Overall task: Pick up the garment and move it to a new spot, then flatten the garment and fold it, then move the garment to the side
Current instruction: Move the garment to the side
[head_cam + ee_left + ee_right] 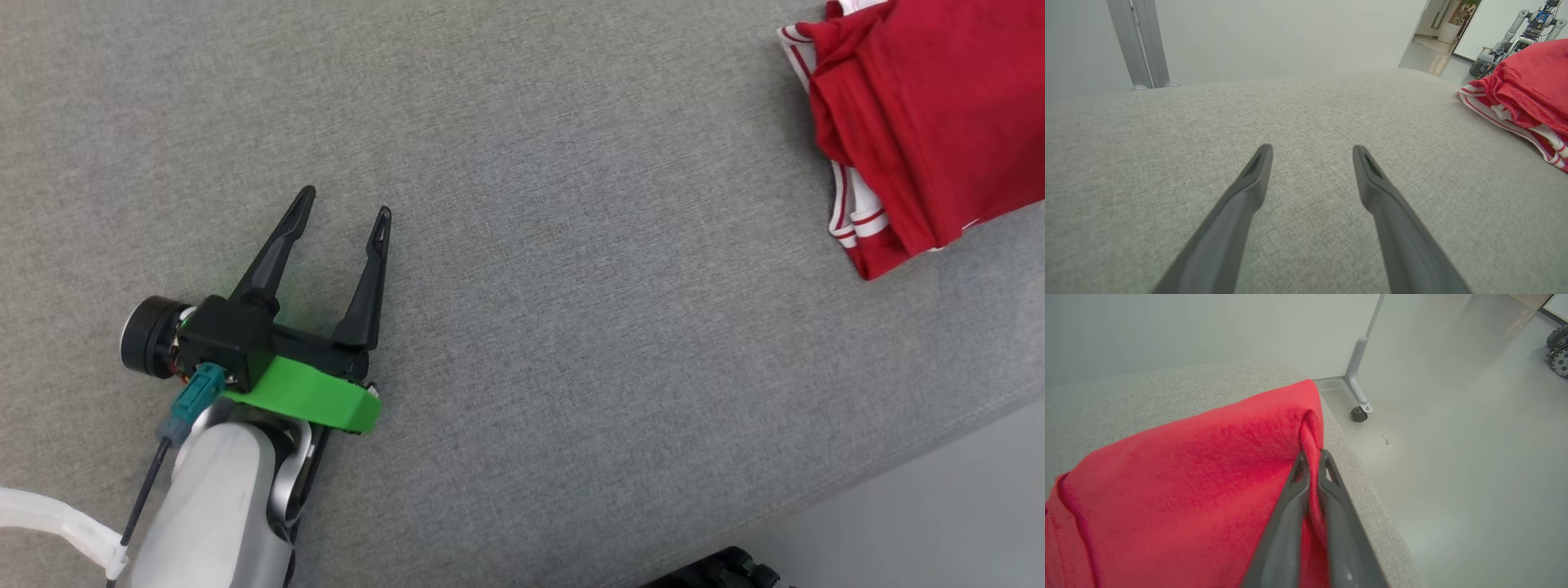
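The right claw (1312, 456) is pinching a fold of the folded red, white-trimmed cotton garment (1188, 490) — likely for dragging it aside — at the grey fabric tabletop's (571, 327) right edge; the left claw (344, 202) is hovering wide over the tabletop's left.

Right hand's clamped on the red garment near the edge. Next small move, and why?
Probably open the right hand and let go. It is shut on a pinched ridge of the garment, which already lies folded at the right side of the grey surface, close to its edge. The left hand is open over bare fabric, well apart.
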Controlling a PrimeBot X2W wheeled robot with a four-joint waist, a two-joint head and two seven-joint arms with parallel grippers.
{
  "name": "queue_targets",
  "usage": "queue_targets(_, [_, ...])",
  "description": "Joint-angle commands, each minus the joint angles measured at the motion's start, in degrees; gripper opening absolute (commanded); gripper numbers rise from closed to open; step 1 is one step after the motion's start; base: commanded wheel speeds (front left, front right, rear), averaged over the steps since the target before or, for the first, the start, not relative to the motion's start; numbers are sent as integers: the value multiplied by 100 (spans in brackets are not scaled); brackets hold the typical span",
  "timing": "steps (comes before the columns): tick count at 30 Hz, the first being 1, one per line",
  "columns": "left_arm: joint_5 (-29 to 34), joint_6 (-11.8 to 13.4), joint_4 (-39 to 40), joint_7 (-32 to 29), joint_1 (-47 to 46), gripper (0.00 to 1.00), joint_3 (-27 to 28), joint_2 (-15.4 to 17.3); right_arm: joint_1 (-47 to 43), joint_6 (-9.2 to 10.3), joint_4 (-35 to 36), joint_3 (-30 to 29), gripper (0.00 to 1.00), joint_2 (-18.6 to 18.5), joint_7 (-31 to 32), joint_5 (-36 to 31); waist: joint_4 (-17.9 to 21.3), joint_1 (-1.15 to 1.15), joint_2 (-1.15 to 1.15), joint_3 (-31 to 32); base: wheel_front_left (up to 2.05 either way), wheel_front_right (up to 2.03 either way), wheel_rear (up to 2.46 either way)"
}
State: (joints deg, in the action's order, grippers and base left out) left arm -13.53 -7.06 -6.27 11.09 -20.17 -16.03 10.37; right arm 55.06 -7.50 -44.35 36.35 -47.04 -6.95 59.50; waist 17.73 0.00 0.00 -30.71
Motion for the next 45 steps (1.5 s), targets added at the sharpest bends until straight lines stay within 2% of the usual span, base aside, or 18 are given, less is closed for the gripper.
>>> queue_targets(1, [22,2,10,-18,-120,100,0,31,145,1,-248,-27,0,99,-127,-89,-195,0,0,-196,0,0,0])
queue_targets(2, [8,8,-2,-7,-131,100,-7,17,190,1,-512,-12,19,183,-127,-156,-234,0,0,-205,0,0,0])
queue_targets(3, [-3,21,-19,9,-132,100,-4,10,213,1,-698,8,65,261,-71,-187,-259,0,0,-203,0,0,0])
queue_targets(4, [-28,34,-48,40,-133,100,5,-2,262,1,-949,30,100,321,-31,-248,-298,0,0,-188,0,0,0])
queue_targets(7, [-72,45,-136,122,-133,100,7,-52,407,1,-1675,-56,100,460,0,-302,-413,0,0,-71,0,0,0])
queue_targets(10, [-131,64,-237,215,-79,100,21,-122,517,1,-2164,-81,100,519,-265,-457,-533,0,0,152,0,0,0])
queue_targets(13, [-221,94,-341,309,37,100,67,-195,624,0,-2287,-27,100,617,-581,-649,-650,0,0,473,0,0,0])
queue_targets(16, [-312,105,-474,372,197,100,137,-265,607,1,-2100,4,100,676,-757,-781,-756,0,0,872,0,0,0])
queue_targets(22, [-405,196,-527,415,572,100,339,-358,228,1,-985,-325,100,761,-822,-1131,-990,0,0,1597,0,0,0])
queue_targets(27, [-473,325,-353,405,930,100,739,-371,-658,1,348,-970,100,1030,-819,-1481,-1200,0,0,2050,0,0,0])
queue_targets(32, [-445,364,-247,407,1210,100,1011,-338,-1594,0,1269,-1449,100,1346,-821,-1942,-1419,0,0,2388,0,0,0])
queue_targets(36, [-477,470,-205,408,1499,100,1260,-401,-2640,0,2013,-1947,100,1763,-821,-2453,-1665,0,0,2769,0,0,0])
queue_targets(45, [-417,550,-350,408,1928,100,1520,-425,-4145,0,2898,-2554,100,2625,-822,-3086,-1919,0,0,3141,0,0,0])
